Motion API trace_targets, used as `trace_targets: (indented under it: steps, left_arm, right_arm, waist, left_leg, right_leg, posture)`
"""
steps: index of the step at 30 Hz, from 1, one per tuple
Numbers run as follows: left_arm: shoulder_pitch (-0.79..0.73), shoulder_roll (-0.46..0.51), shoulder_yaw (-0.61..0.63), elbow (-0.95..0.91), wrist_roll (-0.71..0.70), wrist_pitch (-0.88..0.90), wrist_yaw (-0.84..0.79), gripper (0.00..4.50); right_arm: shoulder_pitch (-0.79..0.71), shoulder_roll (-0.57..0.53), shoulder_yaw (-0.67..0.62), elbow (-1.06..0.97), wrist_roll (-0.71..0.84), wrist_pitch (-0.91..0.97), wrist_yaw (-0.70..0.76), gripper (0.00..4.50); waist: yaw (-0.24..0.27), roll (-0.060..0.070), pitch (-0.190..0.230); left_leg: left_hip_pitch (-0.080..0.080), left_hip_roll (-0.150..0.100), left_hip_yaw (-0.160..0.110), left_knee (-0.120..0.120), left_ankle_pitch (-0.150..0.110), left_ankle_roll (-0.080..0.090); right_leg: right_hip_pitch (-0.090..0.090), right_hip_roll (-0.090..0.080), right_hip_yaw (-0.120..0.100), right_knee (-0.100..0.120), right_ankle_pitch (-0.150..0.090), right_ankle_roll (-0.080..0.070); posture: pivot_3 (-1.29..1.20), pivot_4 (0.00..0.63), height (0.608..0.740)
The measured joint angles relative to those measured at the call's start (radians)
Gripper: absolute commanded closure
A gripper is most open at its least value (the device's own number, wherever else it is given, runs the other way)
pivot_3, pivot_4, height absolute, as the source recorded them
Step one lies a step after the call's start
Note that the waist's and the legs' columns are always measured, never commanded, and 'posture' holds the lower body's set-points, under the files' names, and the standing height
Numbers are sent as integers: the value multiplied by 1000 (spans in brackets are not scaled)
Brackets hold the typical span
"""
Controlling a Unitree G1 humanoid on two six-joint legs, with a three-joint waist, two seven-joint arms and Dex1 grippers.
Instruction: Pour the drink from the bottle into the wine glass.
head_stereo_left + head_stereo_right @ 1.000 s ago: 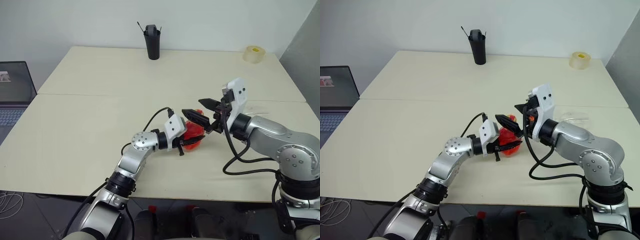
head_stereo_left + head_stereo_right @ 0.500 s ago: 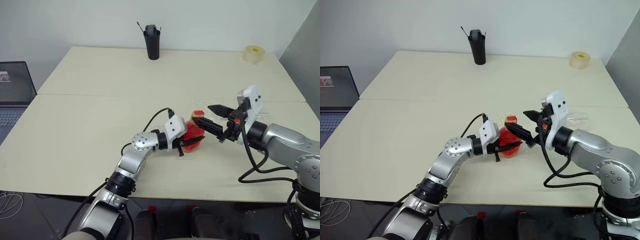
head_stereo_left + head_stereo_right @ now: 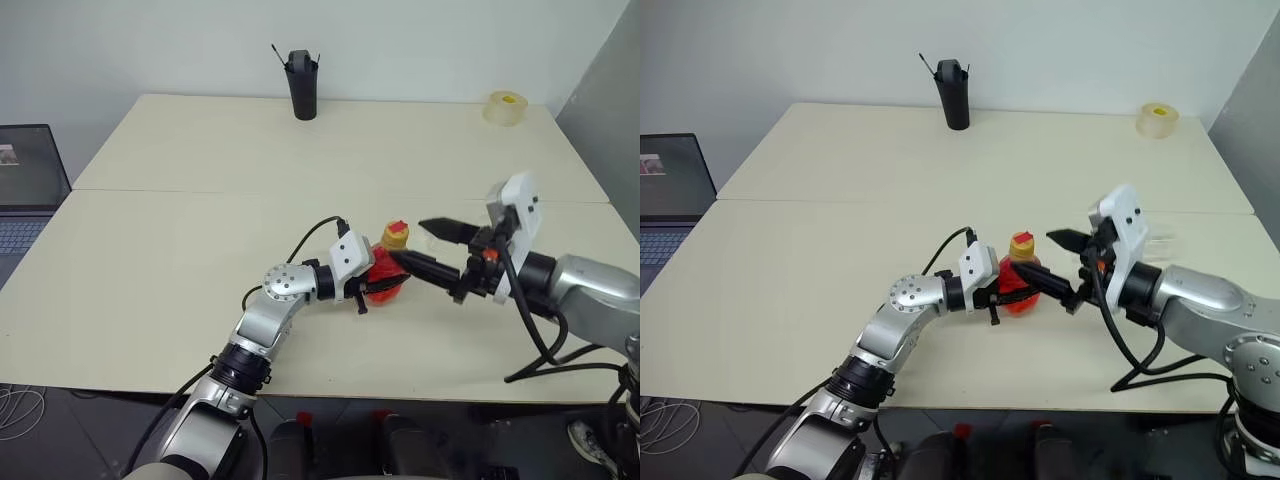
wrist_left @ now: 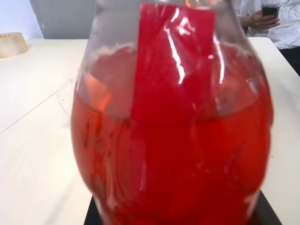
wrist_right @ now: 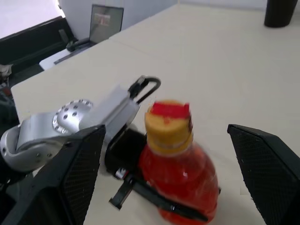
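Note:
The bottle stands upright on the table near the front edge, its yellow-red cap on. The red drink fills most of its rounded body. My left gripper is shut on the bottle's body from the left, black fingers wrapping it. My right gripper is open, level, pointing left at the bottle's neck from the right. In the right wrist view the bottle sits between its spread fingers, apart from them. The wine glass is hidden behind my right hand.
A tall black cup stands at the table's far edge, and a tape roll lies at the far right corner. A laptop sits off the left side. A seam crosses the tabletop. A person's hand holding a phone is seen beyond the table.
My right gripper has drawn back to the right, away from the bottle's top, uncovering the cap. The bottle and my left gripper have stayed put.

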State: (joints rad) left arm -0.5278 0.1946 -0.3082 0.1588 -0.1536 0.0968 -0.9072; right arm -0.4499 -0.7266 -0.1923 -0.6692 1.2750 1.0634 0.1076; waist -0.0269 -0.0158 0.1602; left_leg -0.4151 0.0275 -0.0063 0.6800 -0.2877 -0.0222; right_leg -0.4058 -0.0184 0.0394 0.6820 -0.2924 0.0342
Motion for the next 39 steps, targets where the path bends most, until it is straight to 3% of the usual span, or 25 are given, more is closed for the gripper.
trace_targets:
  steps: [11, 25, 39]
  left_arm:
    - [-1, -3, 0, 3, 0, -1, 2, 3414]
    - [-1, -4, 0, 3, 0, -1, 3, 3414]
    - [-1, -5, -2, 3, 1, -1, 3, 3414]
  right_arm:
    - [-103, 113, 138, 76, -88, -8, -71, 53]
    - [-118, 130, 139, 117, -135, 33, -96, 53]
    - [-52, 105, 76, 83, -81, 40, -104, 53]
  waist:
    - [0, 0, 0]
    - [0, 0, 0]
    - [0, 0, 0]
  left_leg:
    - [0, 0, 0, 0, 0, 0]
    - [0, 0, 0, 0, 0, 0]
    - [0, 0, 0, 0, 0, 0]
  right_leg:
    - [0, 0, 0, 0, 0, 0]
    - [0, 0, 0, 0, 0, 0]
    - [0, 0, 0, 0, 0, 0]
  posture:
    - [0, 150, 740]
    - [0, 150, 740]
    - [0, 150, 740]
